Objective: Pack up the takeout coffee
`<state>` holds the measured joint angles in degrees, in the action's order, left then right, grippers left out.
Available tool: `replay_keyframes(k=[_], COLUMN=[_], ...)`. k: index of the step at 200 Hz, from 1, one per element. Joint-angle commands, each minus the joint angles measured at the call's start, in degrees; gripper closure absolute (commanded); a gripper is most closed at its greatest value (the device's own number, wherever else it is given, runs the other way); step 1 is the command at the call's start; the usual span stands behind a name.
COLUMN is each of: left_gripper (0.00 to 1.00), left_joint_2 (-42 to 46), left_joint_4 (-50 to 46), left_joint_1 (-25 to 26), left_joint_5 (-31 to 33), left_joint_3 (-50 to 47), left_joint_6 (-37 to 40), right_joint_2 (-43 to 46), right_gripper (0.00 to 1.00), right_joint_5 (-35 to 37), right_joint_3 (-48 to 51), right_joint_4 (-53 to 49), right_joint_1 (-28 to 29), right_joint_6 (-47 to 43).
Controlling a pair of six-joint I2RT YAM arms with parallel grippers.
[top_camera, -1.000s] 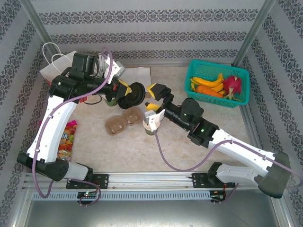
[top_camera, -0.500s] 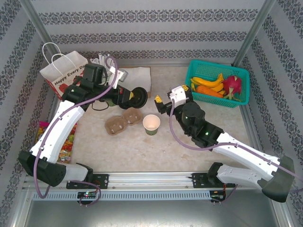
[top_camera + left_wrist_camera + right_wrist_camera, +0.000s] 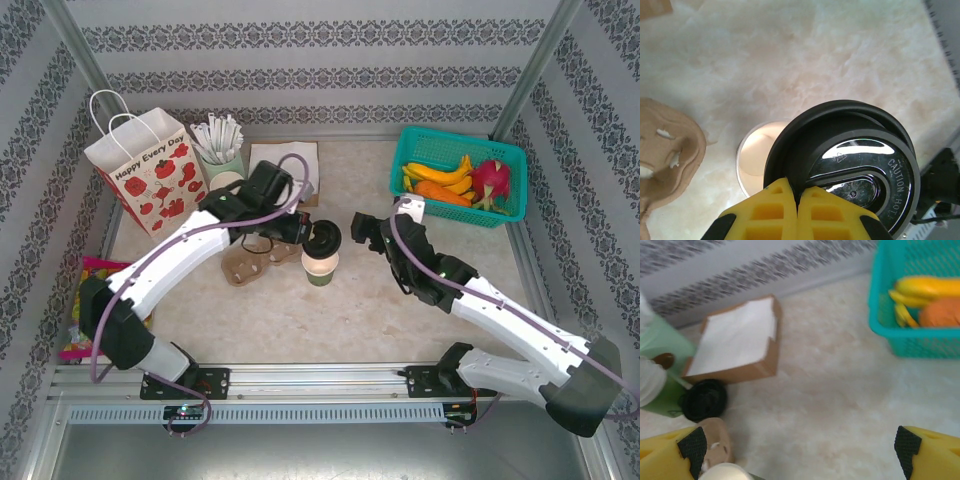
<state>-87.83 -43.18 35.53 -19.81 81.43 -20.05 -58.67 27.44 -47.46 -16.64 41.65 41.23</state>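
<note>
The takeout coffee cup (image 3: 320, 266), dark olive-green with a pale inside, stands open-mouthed at the table's middle. Its round black lid (image 3: 323, 240) hangs just over it, offset so that part of the cup mouth (image 3: 756, 159) still shows. My left gripper (image 3: 797, 188) is shut on the rim of the lid (image 3: 855, 165), its yellow fingers pinching the near edge. In the top view my left gripper (image 3: 303, 232) reaches in from the cup's left. My right gripper (image 3: 363, 231) stands open to the cup's right, apart from it. Nothing lies between the fingers of my right gripper (image 3: 799, 447).
A brown cardboard cup carrier (image 3: 250, 262) lies left of the cup. Behind are a napkin box (image 3: 737, 340), a green holder of white sticks (image 3: 220, 150) and a strawberry-print paper bag (image 3: 145, 170). A teal fruit basket (image 3: 410, 150) stands back right. A candy packet (image 3: 85, 310) lies at the left edge.
My left arm swung the black lid from the back left to over the cup. My right gripper drew away from the cup to its right and stayed open.
</note>
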Motion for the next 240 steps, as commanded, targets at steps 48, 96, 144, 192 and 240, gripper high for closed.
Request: replay_keyframes(k=[48,96,144,192,240], left_gripper=[1.0,1.0,1.0,1.0,1.0], left_joint_2=[-5.2,-5.0,-5.6,-5.8,-5.9], left_joint_4=[-7.3,-1.3,0.1,1.9,2.0], left_joint_1=[3.9,3.9,3.9,3.9,3.9], left_joint_5=[13.3,11.3,10.4,9.3,9.2], left_joint_3=[1.9,-2.2,-3.9,-5.0,-4.8], left_joint_6=[-11.5,-14.5,-15.3,-15.7,-14.9], right_joint_2=[-4.6,-2.0,-2.8,-5.4,-9.7], right_gripper=[0.02,0.02,0.02,0.02,0.02], right_joint_5=[-15.6,-16.4,-28.1,-36.9,-44.9], right_joint_3=[-3.7,2.7,3.9,5.5,5.4], right_joint_4=[-15.0,-3.9,-0.3,6.4,11.7], right_joint_1=[-5.8,-6.4,-9.3,-9.4,-9.0], right_joint_6=[2.3,9.9,9.0,11.5,12.4])
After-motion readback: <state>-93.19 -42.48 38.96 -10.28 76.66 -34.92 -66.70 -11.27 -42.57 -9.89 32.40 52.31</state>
